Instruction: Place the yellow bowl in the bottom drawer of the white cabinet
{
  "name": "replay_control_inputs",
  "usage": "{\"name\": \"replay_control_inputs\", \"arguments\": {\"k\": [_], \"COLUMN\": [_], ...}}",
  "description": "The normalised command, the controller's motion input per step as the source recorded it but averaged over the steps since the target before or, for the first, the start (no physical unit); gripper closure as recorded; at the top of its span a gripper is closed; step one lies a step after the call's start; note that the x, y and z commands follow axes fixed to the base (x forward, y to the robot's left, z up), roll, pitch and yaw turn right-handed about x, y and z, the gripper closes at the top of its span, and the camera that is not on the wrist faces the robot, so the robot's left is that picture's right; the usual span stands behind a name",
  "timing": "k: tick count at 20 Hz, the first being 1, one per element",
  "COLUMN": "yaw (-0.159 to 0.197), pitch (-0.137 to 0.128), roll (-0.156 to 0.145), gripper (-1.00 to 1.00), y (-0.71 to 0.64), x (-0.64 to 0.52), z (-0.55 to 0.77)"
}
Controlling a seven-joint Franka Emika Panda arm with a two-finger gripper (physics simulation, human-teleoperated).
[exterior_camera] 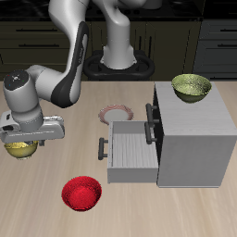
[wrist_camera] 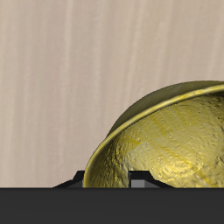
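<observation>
The yellow bowl [exterior_camera: 19,148] sits on the table near its side edge, far from the cabinet. My gripper [exterior_camera: 28,135] is right over it. In the wrist view the bowl's speckled inside [wrist_camera: 171,144] fills much of the frame. My gripper [wrist_camera: 109,178] straddles its rim, the two dark fingertips [wrist_camera: 77,179] apart and mostly hidden. The white cabinet [exterior_camera: 196,139] stands on the other side of the table. Its bottom drawer [exterior_camera: 130,154] is pulled out and empty, with its bar handle [exterior_camera: 102,147] towards the bowl.
A larger olive-yellow bowl [exterior_camera: 192,87] rests on the cabinet top. A red bowl [exterior_camera: 81,193] lies near the table's front edge. A pale ring-shaped plate [exterior_camera: 115,114] lies behind the open drawer.
</observation>
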Motion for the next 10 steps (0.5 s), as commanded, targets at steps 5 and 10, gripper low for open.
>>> {"name": "replay_control_inputs", "arguments": {"k": [5, 10], "yaw": [0.009, -0.014], "pitch": [-0.011, -0.042], "roll": [0.014, 0.030], "gripper": [1.00, 1.00], "y": [0.07, 0.25], "x": [0.03, 0.01], "z": [0.11, 0.26]}}
